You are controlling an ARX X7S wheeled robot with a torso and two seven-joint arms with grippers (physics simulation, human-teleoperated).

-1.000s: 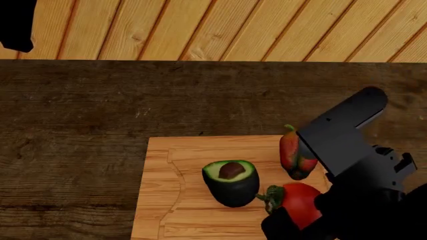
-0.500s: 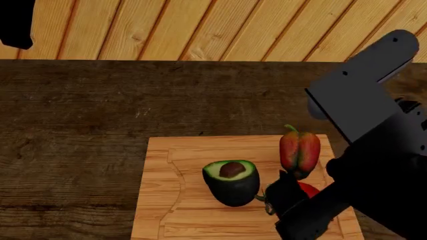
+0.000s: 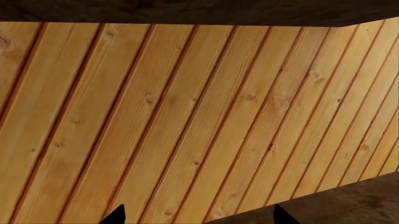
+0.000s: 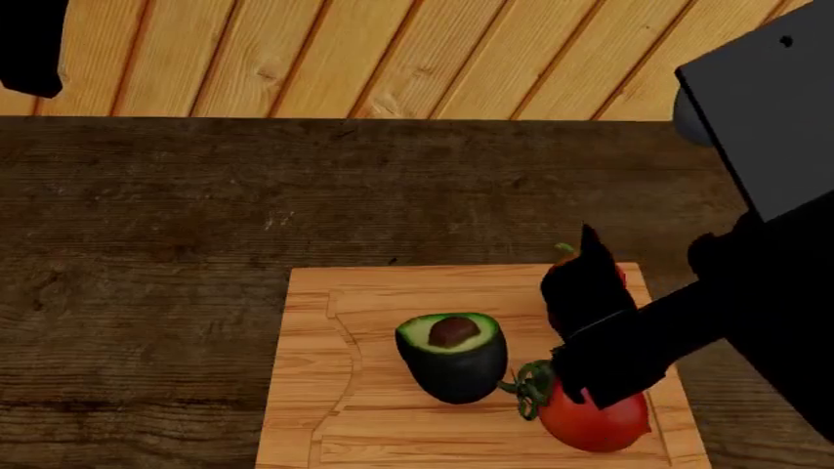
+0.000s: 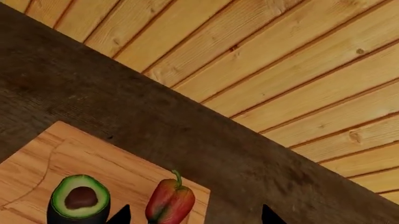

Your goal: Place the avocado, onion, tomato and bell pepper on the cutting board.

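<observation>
The rectangular light-wood cutting board (image 4: 378,391) lies on the dark wooden table (image 4: 195,215). On it sits the halved avocado (image 4: 451,356), brown pit up, near the board's middle. The small orange-red tomato (image 4: 597,420) rests just beside it. The elongated red bell pepper (image 5: 169,201) lies toward the board's far edge, mostly hidden behind the black right gripper (image 4: 593,313) in the head view. That gripper's fingertips (image 5: 118,215) stand spread apart, apparently holding nothing. The left gripper (image 3: 196,215) shows parted tips in front of a plank wall.

dark wood table (image 4: 170,225) | pine plank wall (image 4: 391,59)
</observation>
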